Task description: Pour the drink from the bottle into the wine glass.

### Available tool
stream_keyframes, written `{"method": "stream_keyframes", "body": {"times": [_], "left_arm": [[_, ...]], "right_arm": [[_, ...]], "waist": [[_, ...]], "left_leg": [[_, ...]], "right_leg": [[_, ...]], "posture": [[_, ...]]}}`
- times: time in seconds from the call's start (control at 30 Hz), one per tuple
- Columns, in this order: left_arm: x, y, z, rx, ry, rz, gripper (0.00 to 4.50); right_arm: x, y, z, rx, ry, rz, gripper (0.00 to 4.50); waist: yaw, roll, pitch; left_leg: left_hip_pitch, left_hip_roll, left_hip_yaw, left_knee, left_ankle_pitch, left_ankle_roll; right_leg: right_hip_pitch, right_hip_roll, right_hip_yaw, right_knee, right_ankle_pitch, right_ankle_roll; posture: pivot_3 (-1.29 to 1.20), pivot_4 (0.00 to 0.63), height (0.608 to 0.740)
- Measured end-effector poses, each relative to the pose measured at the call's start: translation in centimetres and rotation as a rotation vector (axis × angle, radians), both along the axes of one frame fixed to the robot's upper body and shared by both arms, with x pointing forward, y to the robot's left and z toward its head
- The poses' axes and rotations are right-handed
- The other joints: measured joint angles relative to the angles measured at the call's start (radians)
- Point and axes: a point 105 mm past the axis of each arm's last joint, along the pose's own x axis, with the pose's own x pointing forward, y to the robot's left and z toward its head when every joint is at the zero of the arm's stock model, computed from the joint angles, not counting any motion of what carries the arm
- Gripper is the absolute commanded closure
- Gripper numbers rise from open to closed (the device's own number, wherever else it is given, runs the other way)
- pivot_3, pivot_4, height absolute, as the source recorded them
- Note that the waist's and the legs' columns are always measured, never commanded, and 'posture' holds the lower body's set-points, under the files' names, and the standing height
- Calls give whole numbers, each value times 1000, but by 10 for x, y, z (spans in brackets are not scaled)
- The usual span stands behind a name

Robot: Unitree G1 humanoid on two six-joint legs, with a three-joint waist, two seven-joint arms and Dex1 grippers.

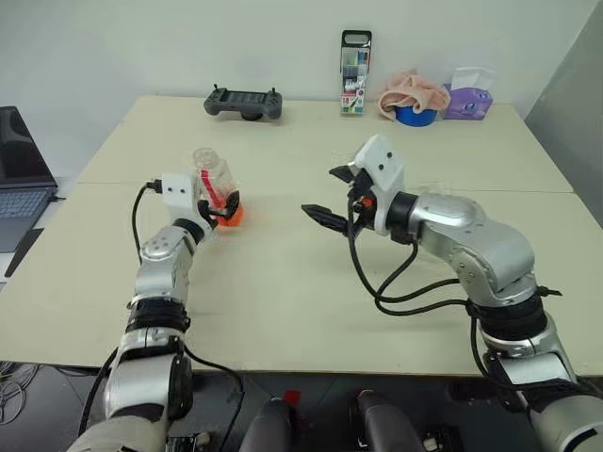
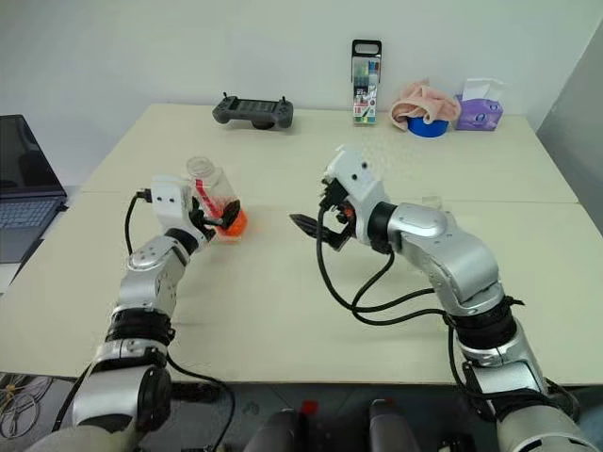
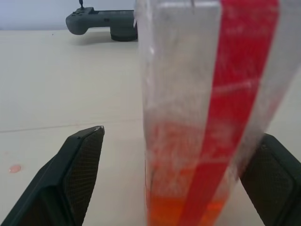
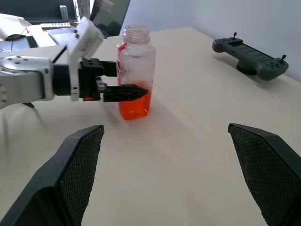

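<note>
Bottle [image 4: 135,70] upright on table [image 1: 283,311], frame left, uncapped, little drink [image 4: 135,104] inside. Left hand [image 4: 123,84] spread around it. Right hand [image 1: 332,196] spread, empty, frame centre.

A beige worktop [image 1: 301,311] carries a black controller [image 1: 244,103], a marker pack [image 1: 355,72], blue tape [image 1: 414,115] under pink cloth [image 1: 412,90], and tissues [image 1: 468,98]. A laptop [image 1: 21,179] sits beside it.

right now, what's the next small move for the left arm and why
Probably draw the left gripper straight back from the bottle, keeping it level. Its jaws stand open on either side, the uncapped bottle stands upright on the table by itself, and only a little orange drink sits at the bottom. A sideways move could knock it over.
</note>
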Motion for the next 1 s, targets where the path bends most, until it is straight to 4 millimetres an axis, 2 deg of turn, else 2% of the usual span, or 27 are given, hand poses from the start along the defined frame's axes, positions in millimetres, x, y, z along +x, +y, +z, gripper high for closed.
{"method": "stream_keyframes", "body": {"times": [0.1,0.2,0.3,0.37,0.43,0.5,0.57,0.63,0.73,0.87,1.0], "left_arm": [[-19,-1,-2,9,13,7,36],[-40,-3,-1,3,24,27,36],[-63,-11,2,6,30,1,36],[-73,-16,7,15,15,-26,36],[-84,-35,22,30,-39,-119,36],[-93,-64,38,64,-101,-251,36],[-99,-97,40,100,-120,-392,36],[-105,-124,32,131,-109,-509,36],[-105,-144,24,126,-103,-580,36],[-112,-173,19,123,-117,-694,36],[-115,-187,10,139,-116,-754,36]], "right_arm": [[4,-16,3,3,9,-35,0],[12,-44,12,25,20,-131,0],[21,-80,14,-12,55,-287,0],[24,-94,14,-28,106,-365,0],[28,-113,15,-79,213,-485,0],[28,-128,21,-86,313,-566,0],[32,-136,17,-64,435,-606,0],[39,-148,7,-32,558,-667,0],[53,-161,0,2,691,-759,0],[62,-165,2,33,833,-803,0],[63,-167,-23,-17,994,-846,0]], "waist": [[1,0,0],[2,0,0],[4,0,0],[4,0,0],[4,0,0],[4,0,0],[5,0,0],[5,0,0],[3,1,0],[-1,1,0],[1,1,0]], "left_leg": [[0,0,0,0,0,0],[0,0,0,0,0,0],[0,0,1,0,0,0],[0,0,1,0,0,0],[0,0,2,0,0,0],[1,0,3,-1,0,0],[3,-1,6,-1,0,0],[4,-1,8,-1,0,0],[3,-1,9,-2,0,0],[3,0,10,-4,0,0],[3,0,10,-4,0,0]], "right_leg": [[0,-1,0,0,0,0],[1,-1,0,-1,0,0],[1,-1,1,-1,0,0],[1,0,1,-1,0,0],[1,-1,2,0,0,-1],[2,0,1,-1,0,-1],[5,0,1,-3,0,-1],[7,1,1,-5,0,-1],[6,1,2,-5,0,-1],[5,1,3,-6,0,-1],[5,2,3,-6,0,-1]], "posture": [[0,150,740],[0,150,740],[0,150,740],[0,150,740],[0,150,740],[0,150,740],[0,150,740],[0,150,740],[0,150,740],[0,150,740],[0,150,740]]}}
